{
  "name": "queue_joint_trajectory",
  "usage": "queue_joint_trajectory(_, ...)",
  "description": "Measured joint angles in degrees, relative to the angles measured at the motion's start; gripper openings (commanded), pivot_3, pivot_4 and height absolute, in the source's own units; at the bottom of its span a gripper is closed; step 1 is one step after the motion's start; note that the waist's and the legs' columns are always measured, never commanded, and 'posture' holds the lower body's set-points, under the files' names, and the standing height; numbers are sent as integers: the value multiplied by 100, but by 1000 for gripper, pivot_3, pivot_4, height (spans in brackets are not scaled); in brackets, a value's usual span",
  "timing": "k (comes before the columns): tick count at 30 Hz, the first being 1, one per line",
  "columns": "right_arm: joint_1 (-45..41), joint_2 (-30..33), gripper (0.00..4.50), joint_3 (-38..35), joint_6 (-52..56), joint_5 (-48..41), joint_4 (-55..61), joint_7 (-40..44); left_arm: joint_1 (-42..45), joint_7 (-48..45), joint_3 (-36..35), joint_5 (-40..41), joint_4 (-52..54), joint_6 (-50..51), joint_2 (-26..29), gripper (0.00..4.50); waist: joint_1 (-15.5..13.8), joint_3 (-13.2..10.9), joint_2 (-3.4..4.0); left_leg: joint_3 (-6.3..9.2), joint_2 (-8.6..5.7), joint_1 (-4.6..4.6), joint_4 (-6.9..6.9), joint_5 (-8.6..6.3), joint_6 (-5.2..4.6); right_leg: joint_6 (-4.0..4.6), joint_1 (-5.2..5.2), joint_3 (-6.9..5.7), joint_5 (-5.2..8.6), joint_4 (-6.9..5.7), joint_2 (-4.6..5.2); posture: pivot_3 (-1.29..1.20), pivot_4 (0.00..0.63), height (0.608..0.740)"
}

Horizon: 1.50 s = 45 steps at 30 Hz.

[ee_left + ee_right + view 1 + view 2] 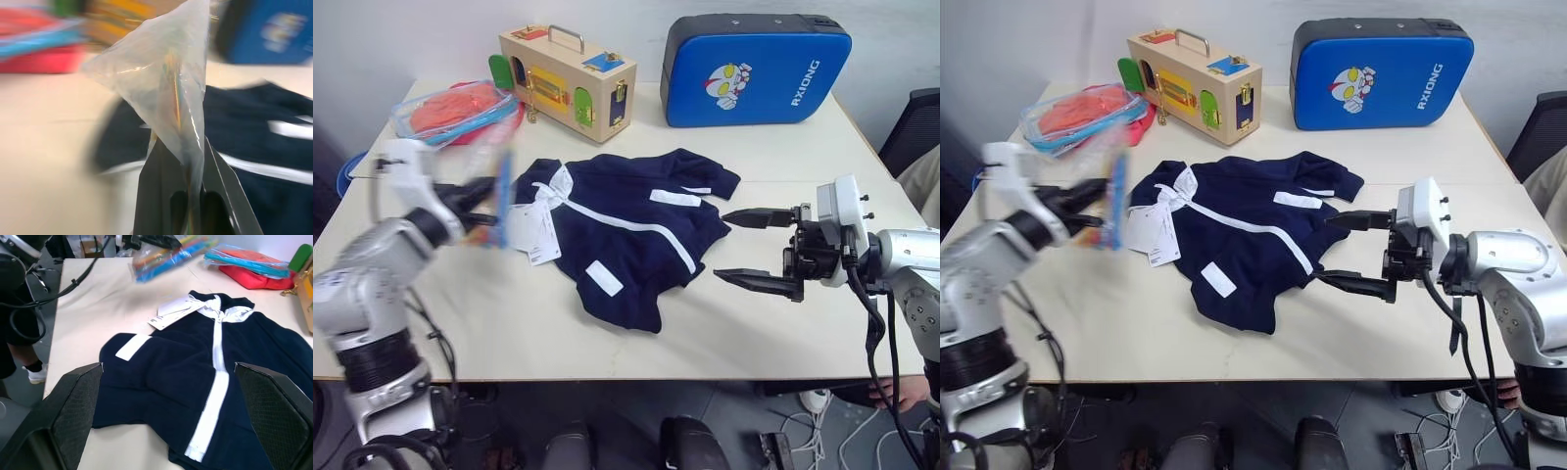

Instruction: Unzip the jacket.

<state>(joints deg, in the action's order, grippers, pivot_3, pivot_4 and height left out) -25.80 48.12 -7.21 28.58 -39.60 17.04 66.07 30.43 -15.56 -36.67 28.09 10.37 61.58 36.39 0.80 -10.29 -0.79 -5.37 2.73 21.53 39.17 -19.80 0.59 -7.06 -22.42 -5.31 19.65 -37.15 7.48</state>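
Observation:
The navy-blue jacket (626,235) lies flat in the middle of the table. Its white zipper strip (641,227) runs from the white collar down the front, and white paper hang tags (536,235) lie at the collar end. My left gripper (491,206) is raised off to the jacket's left, shut on a clear plastic bag (166,83) with blue and orange contents. My right gripper (721,247) hovers at the jacket's right edge, pointing at it, open with nothing between its fingers (73,401).
A wooden latch box (570,80) and a blue padded case (756,69) stand at the back. An orange-red cloth in a clear bag (458,108) lies at the back left. A black chair (915,127) stands off the table's right side.

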Motion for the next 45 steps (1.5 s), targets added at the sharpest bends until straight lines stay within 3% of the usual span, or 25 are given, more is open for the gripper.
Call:
queue_joint_trajectory(5,-335,-244,4500,199,-9,3,-166,100,-677,399,-838,-546,-851,-240,804,27,-18,0,-7,0,-1,0,2,1,1,0,1,-1,0,1,3,0,150,740)
queue_joint_trajectory(9,-580,-374,4500,358,-75,67,-348,213,-960,329,-1068,-691,-1588,-782,967,27,-122,4,-15,1,-6,1,4,0,0,0,5,-3,0,3,10,0,150,740)
queue_joint_trajectory(13,-652,-410,4500,466,-107,141,-472,304,-1113,253,-903,-731,-2155,-1192,894,852,-152,7,-28,-2,-5,1,3,0,0,0,4,-3,0,2,8,0,150,740)
queue_joint_trajectory(15,-656,-411,4500,472,-117,176,-533,334,-1200,255,-789,-781,-2266,-1342,853,1508,-138,6,-32,-8,-4,1,3,0,1,0,3,-4,0,2,7,0,150,740)
queue_joint_trajectory(22,-607,-410,4500,475,-119,258,-532,322,-1641,273,-983,-614,-1846,-1211,843,3676,-36,5,-37,-6,4,0,0,-1,4,0,-3,-3,0,-3,6,0,150,740)
queue_joint_trajectory(25,-393,-410,4500,465,-112,278,-349,188,-1842,48,-1073,-437,-1535,-903,1077,4491,-46,3,-41,-6,3,2,-1,-2,5,1,-7,-2,0,-4,8,0,150,740)
queue_joint_trajectory(27,-246,-410,4500,463,-115,337,-212,56,-2055,-398,-1082,-235,-1283,-702,1439,4491,-49,2,-47,-6,4,1,-1,-2,5,1,-7,-1,0,-4,9,0,150,740)
queue_joint_trajectory(30,251,-443,4500,500,-457,691,180,-142,-3011,-2017,-1188,241,-414,-691,2287,4491,-43,1,-55,-10,5,2,-8,-9,14,4,-10,1,2,6,8,0,150,740)
queue_joint_trajectory(36,816,-919,4500,1362,-1936,2202,173,-593,-4685,-4904,-1008,272,1106,-1819,3304,4491,-37,-12,-29,-56,4,-8,-8,-8,21,13,-14,11,7,22,-1,0,150,740)
queue_joint_trajectory(39,891,-1249,4500,1702,-2392,2788,-124,-913,-4615,-5428,-459,158,1356,-2328,3632,4491,-34,-12,-30,-74,13,-10,-8,-4,28,20,-17,16,11,14,-14,0,150,740)
queue_joint_trajectory(42,1118,-1533,4500,2206,-2681,3102,-393,-992,-3697,-5546,371,227,1380,-2692,3945,4491,-61,-11,-31,-72,13,-10,-9,-5,27,23,-16,19,12,11,-17,0,150,740)
queue_joint_trajectory(45,1322,-1580,4500,2464,-2841,3151,-512,-882,-3199,-5629,767,250,1234,-2832,4036,4491,-44,-12,-31,-79,11,-7,-8,-10,19,22,-16,23,12,-7,-16,0,150,740)
